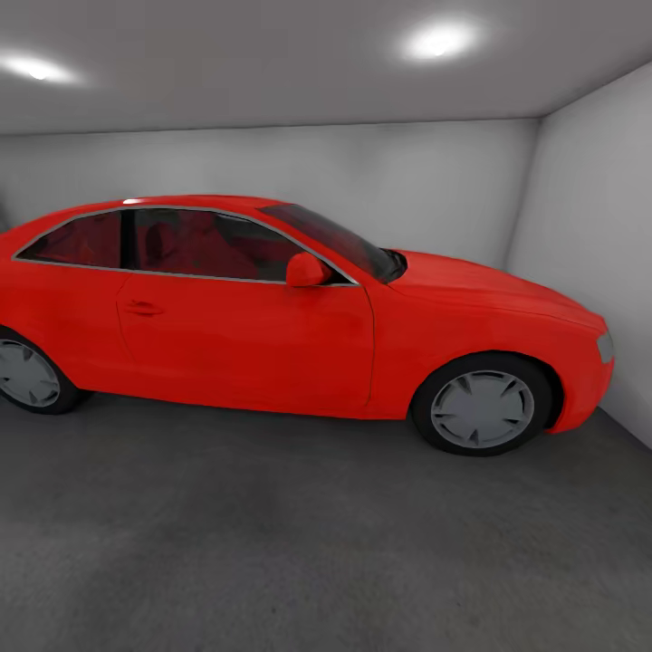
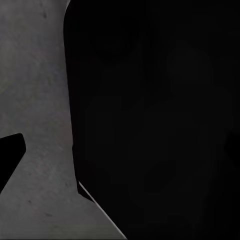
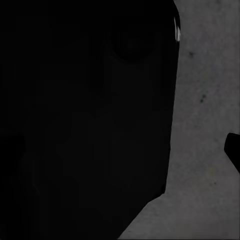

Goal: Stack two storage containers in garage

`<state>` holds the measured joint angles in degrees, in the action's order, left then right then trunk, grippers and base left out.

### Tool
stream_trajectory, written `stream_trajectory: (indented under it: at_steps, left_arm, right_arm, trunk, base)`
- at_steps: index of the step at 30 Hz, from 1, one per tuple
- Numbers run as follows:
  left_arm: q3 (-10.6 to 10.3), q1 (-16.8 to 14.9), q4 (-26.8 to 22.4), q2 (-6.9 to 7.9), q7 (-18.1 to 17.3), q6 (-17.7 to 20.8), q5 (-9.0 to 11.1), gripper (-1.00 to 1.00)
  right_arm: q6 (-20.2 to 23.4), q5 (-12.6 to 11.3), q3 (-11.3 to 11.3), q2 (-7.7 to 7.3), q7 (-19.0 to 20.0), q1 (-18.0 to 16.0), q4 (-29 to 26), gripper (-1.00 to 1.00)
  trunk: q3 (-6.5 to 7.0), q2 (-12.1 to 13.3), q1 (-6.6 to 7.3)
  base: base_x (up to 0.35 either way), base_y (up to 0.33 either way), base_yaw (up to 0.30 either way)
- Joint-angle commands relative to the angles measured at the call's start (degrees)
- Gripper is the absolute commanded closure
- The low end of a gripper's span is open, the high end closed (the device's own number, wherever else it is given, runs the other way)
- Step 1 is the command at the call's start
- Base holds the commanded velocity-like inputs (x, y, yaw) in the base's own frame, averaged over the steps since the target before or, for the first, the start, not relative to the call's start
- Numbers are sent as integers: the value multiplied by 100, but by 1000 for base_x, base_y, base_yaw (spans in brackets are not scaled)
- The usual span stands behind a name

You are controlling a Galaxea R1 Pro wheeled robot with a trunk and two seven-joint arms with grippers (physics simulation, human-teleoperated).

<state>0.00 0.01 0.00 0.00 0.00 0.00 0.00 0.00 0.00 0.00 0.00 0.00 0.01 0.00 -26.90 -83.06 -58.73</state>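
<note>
Grey concrete floor (image 1: 299, 543) spreads bare across the front of the garage, from the head view's near edge up to the side of a red car (image 1: 299, 317). White-grey walls (image 1: 407, 181) close the room behind the car and to the right, where the right wall (image 1: 598, 226) meets the floor just past the car's nose. Two ceiling lights (image 1: 439, 41) glow overhead. The car stands side-on, nose to the right, its front wheel (image 1: 483, 407) and rear wheel (image 1: 27, 373) both on the concrete; the rear end runs off the picture's left edge. No badge, plate or writing can be read on the bodywork, the wheels or the walls. Each wrist view looks down on mottled concrete (image 2: 35, 100) beside a large dark shape (image 2: 160, 120) too black to identify; whether either gripper's fingers are spread or closed cannot be told. The same dark mass (image 3: 85, 120) and speckled concrete (image 3: 205, 125) appear on the right arm's side.
</note>
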Motion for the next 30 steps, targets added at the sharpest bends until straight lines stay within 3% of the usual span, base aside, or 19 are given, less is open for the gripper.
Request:
stream_trajectory:
  at_steps: [1,30]
  left_arm:
    - [0,-1,0,0,0,0,0,-100]
    - [9,-9,26,-9,-9,-9,0,-100]
  right_arm:
    - [0,0,0,0,0,-1,0,-100]
    - [2,-26,936,-9,-5,-9,9,-100]
  trunk:
    - [-3,-2,0]
    - [-3,-2,0]
  base:
    - [0,0,0]
    - [0,0,0]
